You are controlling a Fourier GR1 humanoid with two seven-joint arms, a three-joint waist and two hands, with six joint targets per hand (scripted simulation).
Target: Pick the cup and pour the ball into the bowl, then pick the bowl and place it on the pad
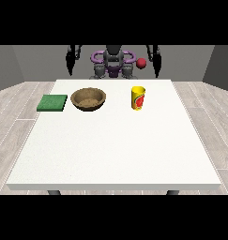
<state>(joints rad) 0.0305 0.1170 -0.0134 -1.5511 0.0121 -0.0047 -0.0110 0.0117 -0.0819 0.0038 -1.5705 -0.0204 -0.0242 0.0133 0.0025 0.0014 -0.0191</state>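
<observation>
Standing upright right of centre in the upper half of the frame, the yellow cup (138, 97) rests on the white worktop (110, 150), with the brown bowl (88, 99) to its left and the green pad (52, 102) further left. Both hands hang at the top edge, and the hand at the view's right (157, 71) is the nearer one to the cup, which lies below and left of it; a red ball (141, 63) shows near this hand, above the cup. I cannot tell how the fingers of this hand or of the hand at the view's left (68, 69) lie, and the red mark on the cup carries no readable writing.
</observation>
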